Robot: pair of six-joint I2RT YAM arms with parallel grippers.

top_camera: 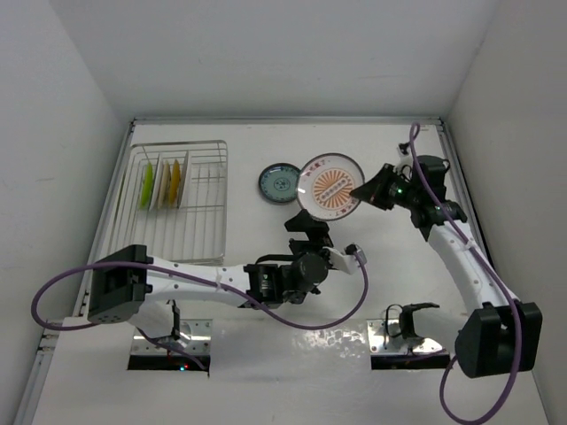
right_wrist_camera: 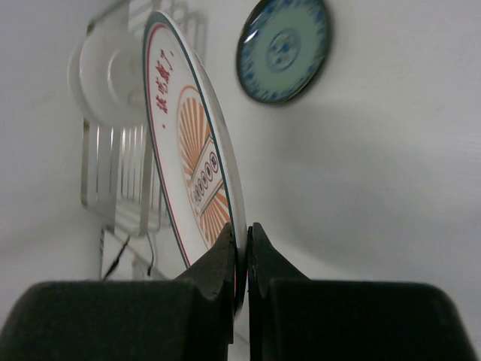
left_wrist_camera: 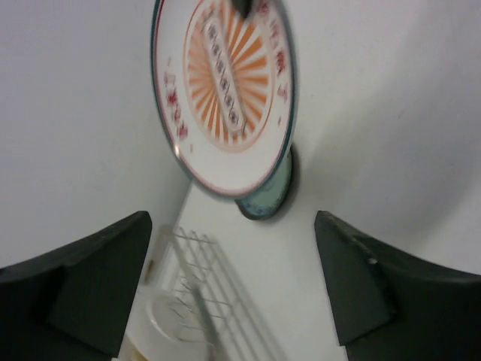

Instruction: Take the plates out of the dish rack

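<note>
- Progress, as far as you can tell: the teal plate (top_camera: 280, 184) is out and lying flat on the table (top_camera: 266, 376), a little way right of the rack (top_camera: 199, 235).
- The sunburst plate (top_camera: 328, 188) is out too, but it's not set down yet. It hangs in the air further right of the rack, past the teal one, tipped up on edge.
- Your right claw (top_camera: 365, 190) is clenched on that plate's rim. Your left claw (top_camera: 307, 232) sits just under the plate with its jaws wide apart, gripping nothing.
- Left to do: about five plates stand in the slots in the rack's left half, green (top_camera: 146, 186), white (top_camera: 163, 184) and yellow (top_camera: 176, 181). I'd call it about two of seven, and one of those two needs a landing spot.
- The top view is the only one that gives you the count in the rack and where both arms are.
- The right wrist view gives what the top can't: the fingers (right_wrist_camera: 222, 259) pinched tight on the rim, seen edge-on, with the teal plate and rack behind.
- The left wrist view shows the plate's face and the empty gap between its own fingers. The rack below is blurry there, so don't count plates from it.
</note>
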